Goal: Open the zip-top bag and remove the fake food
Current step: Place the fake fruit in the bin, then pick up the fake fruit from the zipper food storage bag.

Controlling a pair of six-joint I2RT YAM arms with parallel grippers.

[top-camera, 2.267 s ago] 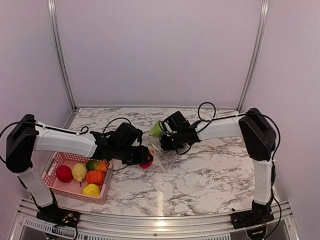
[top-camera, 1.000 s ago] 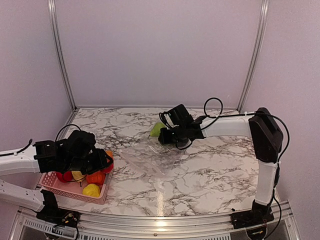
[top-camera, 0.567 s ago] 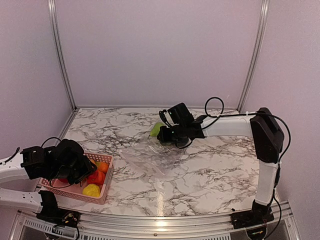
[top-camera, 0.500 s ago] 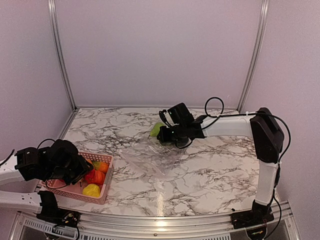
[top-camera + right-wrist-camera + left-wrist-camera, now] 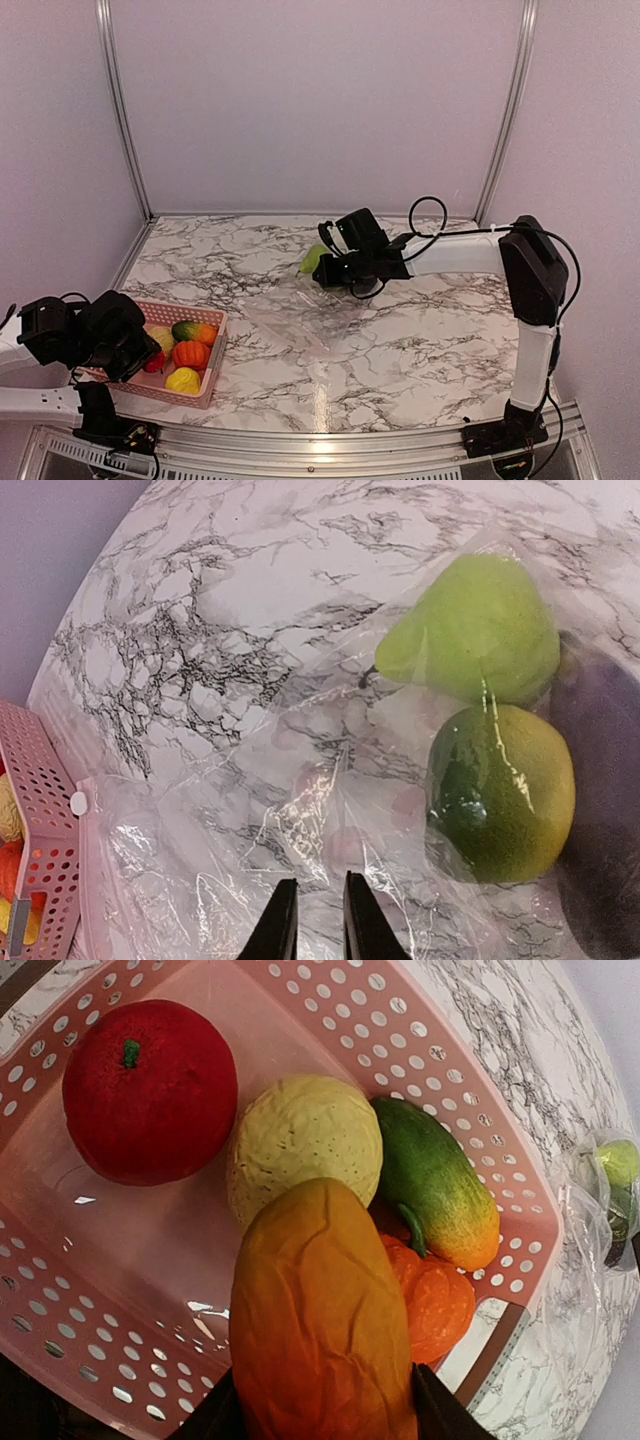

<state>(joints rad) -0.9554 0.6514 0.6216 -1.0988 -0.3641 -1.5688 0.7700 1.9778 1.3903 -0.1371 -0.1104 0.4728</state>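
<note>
I'm emptying the bag [image 5: 300, 322], lying at the centre of the table [image 5: 420, 350]: my left gripper [image 5: 325, 1415] is holding an orange piece [image 5: 315, 1310] over the basket [image 5: 440, 1050] at 8 o'clock, needing only to let go, while my right gripper [image 5: 312, 920], fingers narrow, is hovering empty over the bag's 1 o'clock end, where a pear [image 5: 475, 630] and others are waiting inside.

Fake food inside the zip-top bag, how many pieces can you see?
3: a green pear, a green-yellow fruit below it, and a dark purple piece at the right edge. More may be hidden.
</note>
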